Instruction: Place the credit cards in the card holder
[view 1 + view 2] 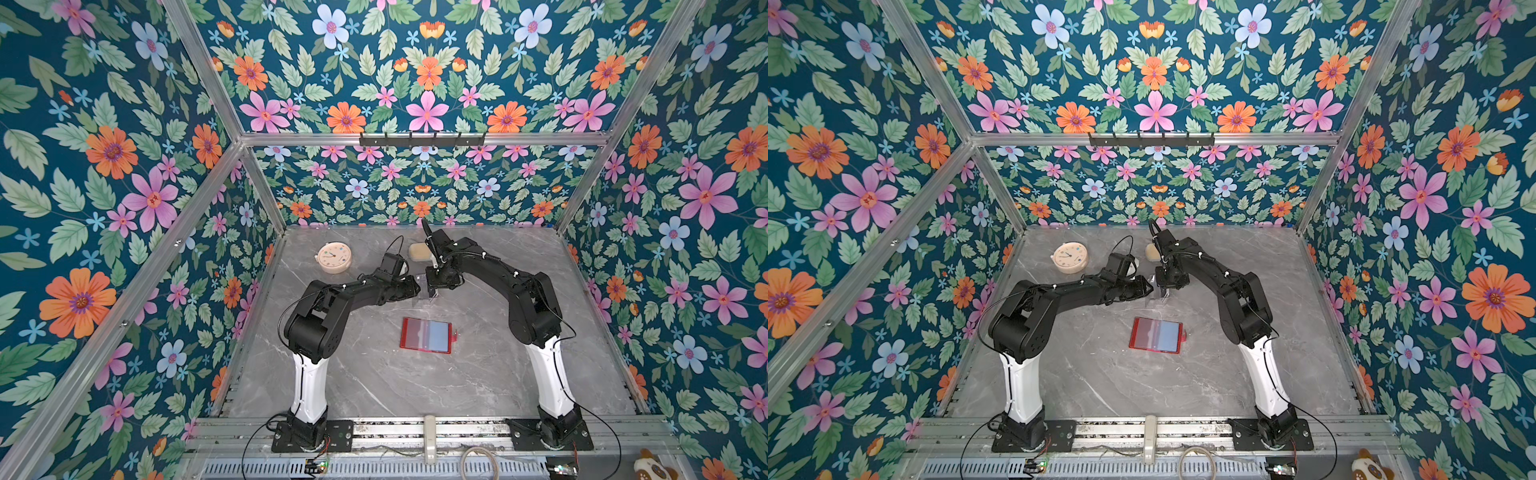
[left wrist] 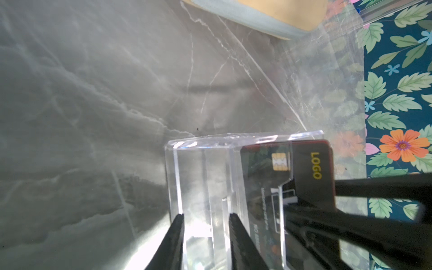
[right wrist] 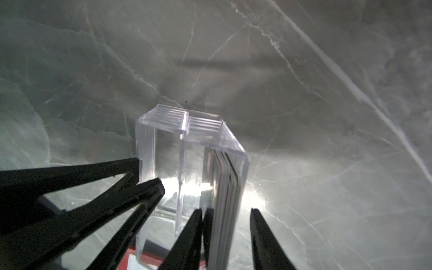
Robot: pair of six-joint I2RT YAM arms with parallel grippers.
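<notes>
**Two end effectors at the stand, no card lifted yet**

I see the credit cards standing on edge as a tight stack in one half of the clear acrylic stand, at the far middle of the worktop. One outer card is black, with a chip and a yellow "LOGO".

The right end effector is partly open, with one finger on each side of the stack. A small gap shows beside one finger, so I judge that it has hold of nothing yet. The left end effector is narrowed on the empty half of the stand. Both its fingers are against the walls, and it holds the stand steady.

The card holder lies open and flat, nearer to the arm bases and close to the stand.

The cards should be light, thin and smooth. They look stiff, but I expect them to bend a little and slide on each other. I think the pinch belongs on the flat faces, close to the edge that comes out of the stand, and on one card only if possible. The holder looks light too, with soft clear sleeves. It may slide when a card pushes in, so the other arm should press it down.
</notes>
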